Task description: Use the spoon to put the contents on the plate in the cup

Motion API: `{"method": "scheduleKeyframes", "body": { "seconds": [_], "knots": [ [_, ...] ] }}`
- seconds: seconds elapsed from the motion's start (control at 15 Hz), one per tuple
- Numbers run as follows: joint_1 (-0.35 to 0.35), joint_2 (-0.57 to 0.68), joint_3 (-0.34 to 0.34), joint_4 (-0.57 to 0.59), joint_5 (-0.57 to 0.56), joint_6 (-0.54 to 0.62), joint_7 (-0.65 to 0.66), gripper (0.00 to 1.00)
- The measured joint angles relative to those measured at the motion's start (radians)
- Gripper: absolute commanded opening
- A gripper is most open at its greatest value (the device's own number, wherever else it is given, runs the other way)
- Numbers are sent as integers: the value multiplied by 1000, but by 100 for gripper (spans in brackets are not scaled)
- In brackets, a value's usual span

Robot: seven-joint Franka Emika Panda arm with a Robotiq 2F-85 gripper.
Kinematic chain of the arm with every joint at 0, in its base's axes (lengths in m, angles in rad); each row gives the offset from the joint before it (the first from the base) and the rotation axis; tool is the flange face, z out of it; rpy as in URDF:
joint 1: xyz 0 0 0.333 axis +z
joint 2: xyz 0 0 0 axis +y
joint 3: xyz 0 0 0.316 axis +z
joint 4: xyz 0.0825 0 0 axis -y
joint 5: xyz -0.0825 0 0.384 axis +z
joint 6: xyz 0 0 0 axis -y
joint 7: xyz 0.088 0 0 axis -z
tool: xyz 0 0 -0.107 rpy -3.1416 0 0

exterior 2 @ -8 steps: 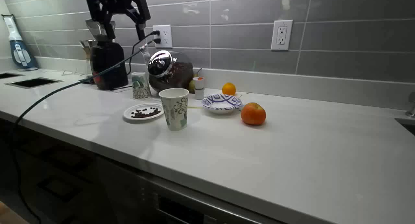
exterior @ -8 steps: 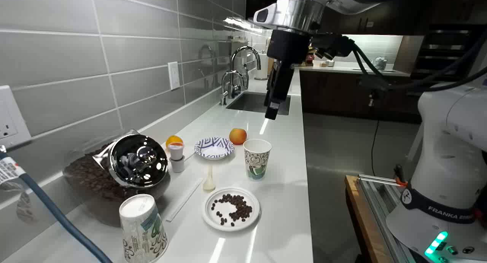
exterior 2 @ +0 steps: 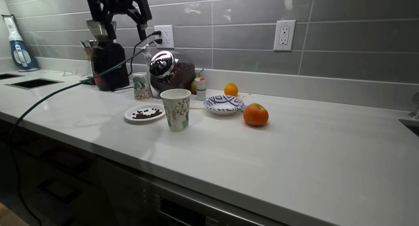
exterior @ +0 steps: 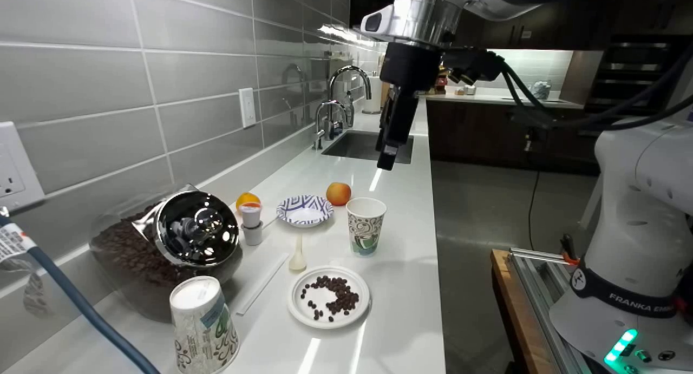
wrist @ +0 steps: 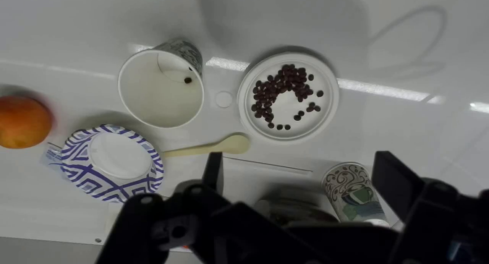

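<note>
The pale cream spoon (exterior: 298, 261) lies on the counter between the blue-patterned bowl and the plate; in the wrist view the spoon (wrist: 233, 144) has its bowl close to the plate's edge. The white plate (exterior: 295, 303) holds the dark brown beans (exterior: 342, 299), spread in a curve in the wrist view (wrist: 284, 82). The patterned paper cup (exterior: 366, 230) stands upright near the plate; in the wrist view the cup (wrist: 162, 94) has a couple of beans inside. My gripper (exterior 2: 127, 37) is open and empty, high above the counter; its fingers (wrist: 300, 159) are wide apart in the wrist view.
A second patterned cup (exterior: 204, 325) stands upside down by a tilted bean jar (exterior: 135, 255). A blue-patterned bowl (exterior: 305, 211), red-orange fruit (exterior: 339, 194), small orange (exterior 2: 231, 90), stacked small containers (exterior: 252, 222) and white strip (exterior: 262, 284) are nearby. A cable (exterior 2: 73, 85) crosses the counter.
</note>
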Motion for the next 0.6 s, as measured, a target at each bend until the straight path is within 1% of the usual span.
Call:
{"method": "scheduleKeyframes", "body": {
  "seconds": [0.2,0.33,0.6],
  "knots": [
    [-1,3,0,3,0,-5,9,100],
    [-15,40,2,34,0,-23,75,100],
    [-54,219,20,174,0,-66,230,100]
  ]
}}
